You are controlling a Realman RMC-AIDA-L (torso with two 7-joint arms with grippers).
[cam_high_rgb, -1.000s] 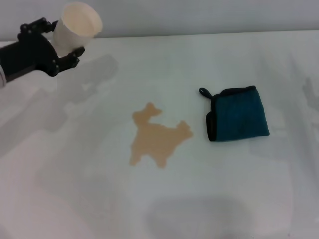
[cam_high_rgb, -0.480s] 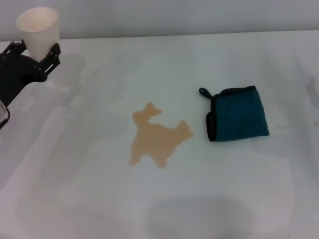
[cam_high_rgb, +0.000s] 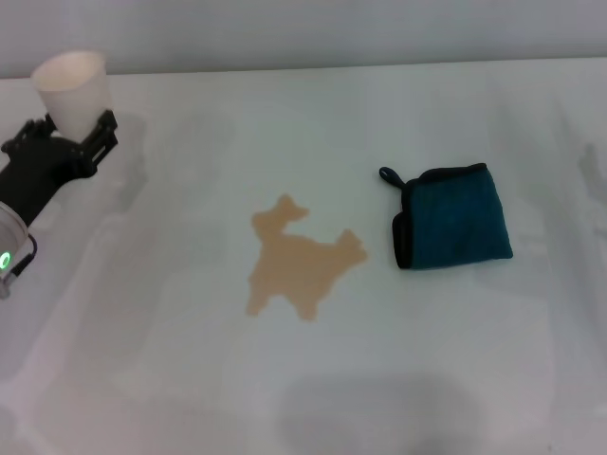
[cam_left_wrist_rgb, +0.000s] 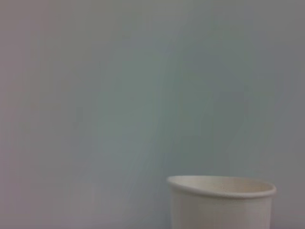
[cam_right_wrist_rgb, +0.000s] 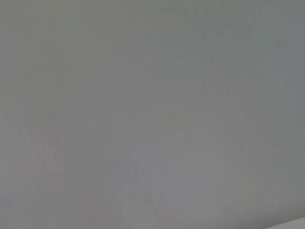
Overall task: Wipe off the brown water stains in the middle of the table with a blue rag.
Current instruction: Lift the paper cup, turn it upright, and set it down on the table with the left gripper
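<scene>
The brown water stain (cam_high_rgb: 299, 259) is one flat tan patch with a lobed outline in the middle of the white table (cam_high_rgb: 190, 379). The blue rag (cam_high_rgb: 453, 218) lies folded to the stain's right, its black loop toward the stain. My left gripper (cam_high_rgb: 76, 123) is at the far left of the table, shut on a cream-coloured cup (cam_high_rgb: 73, 85) held upright. The cup's rim also shows in the left wrist view (cam_left_wrist_rgb: 221, 187). My right gripper is out of view.
The table's far edge meets a grey wall (cam_high_rgb: 332, 28) at the back. The right wrist view shows only a plain grey surface.
My left gripper has carried the cup from the back left toward the table's left edge, then lowered it a little. The stain and rag have not moved.
</scene>
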